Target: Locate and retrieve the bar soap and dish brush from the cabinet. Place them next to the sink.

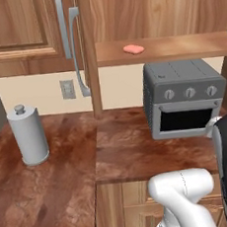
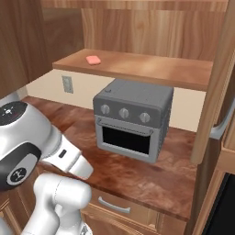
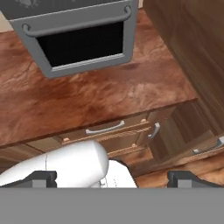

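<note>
The bar soap (image 1: 133,49) (image 2: 93,59), a flat salmon-pink bar, lies on the plank shelf of the open wall cabinet (image 1: 178,49) (image 2: 151,69), toward the shelf's left end. The dish brush is hidden or out of view, and the sink is out of view. My gripper (image 3: 116,179) is open with nothing between its widely spaced dark fingertips (image 3: 43,177). It hangs over the counter's front edge, well below the shelf and far from the soap, looking down at the countertop and lower drawers.
A grey toaster oven (image 1: 183,98) (image 2: 133,119) (image 3: 78,35) stands on the wood counter (image 1: 129,148) directly under the shelf. A paper towel roll (image 1: 27,134) stands at the left. The cabinet door (image 1: 76,50) with silver bar handles hangs open left of the shelf.
</note>
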You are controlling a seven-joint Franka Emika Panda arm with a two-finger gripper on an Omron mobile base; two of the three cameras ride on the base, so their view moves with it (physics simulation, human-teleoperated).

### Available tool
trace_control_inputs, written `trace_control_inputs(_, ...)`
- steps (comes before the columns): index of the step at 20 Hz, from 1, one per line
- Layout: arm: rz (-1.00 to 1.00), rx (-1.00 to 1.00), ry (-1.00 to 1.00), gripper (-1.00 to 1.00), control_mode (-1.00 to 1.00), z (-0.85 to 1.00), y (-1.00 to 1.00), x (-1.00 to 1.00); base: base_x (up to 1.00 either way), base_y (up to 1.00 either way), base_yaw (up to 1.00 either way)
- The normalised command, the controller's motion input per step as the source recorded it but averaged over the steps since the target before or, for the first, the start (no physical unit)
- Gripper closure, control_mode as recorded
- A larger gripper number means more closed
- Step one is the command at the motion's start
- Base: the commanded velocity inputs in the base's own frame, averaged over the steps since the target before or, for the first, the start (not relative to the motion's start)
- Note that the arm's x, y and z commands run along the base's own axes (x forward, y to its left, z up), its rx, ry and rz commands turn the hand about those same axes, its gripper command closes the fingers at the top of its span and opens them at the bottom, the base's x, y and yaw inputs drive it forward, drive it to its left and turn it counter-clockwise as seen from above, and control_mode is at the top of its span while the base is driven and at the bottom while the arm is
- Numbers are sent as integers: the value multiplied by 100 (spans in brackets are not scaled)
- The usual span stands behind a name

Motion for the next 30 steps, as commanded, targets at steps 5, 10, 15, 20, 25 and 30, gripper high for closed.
trace_control_inputs(5, 19, -6, 2, -100, -100, 9, 6, 35, 0, 0, 0)
trace_control_inputs(10, 20, -1, -9, -100, -100, 1, 5, 46, 0, 0, 0)
trace_control_inputs(15, 19, 0, -22, -100, -100, 1, 2, 55, 0, 0, 0)
trace_control_inputs(20, 11, -7, -9, -100, -100, 29, 22, 53, 0, 0, 0)
trace_control_inputs(25, 5, -17, 0, -100, -100, 39, 30, 42, 0, 0, 0)
trace_control_inputs(30, 3, -15, 2, -100, -100, 35, 18, 28, 0, 0, 0)
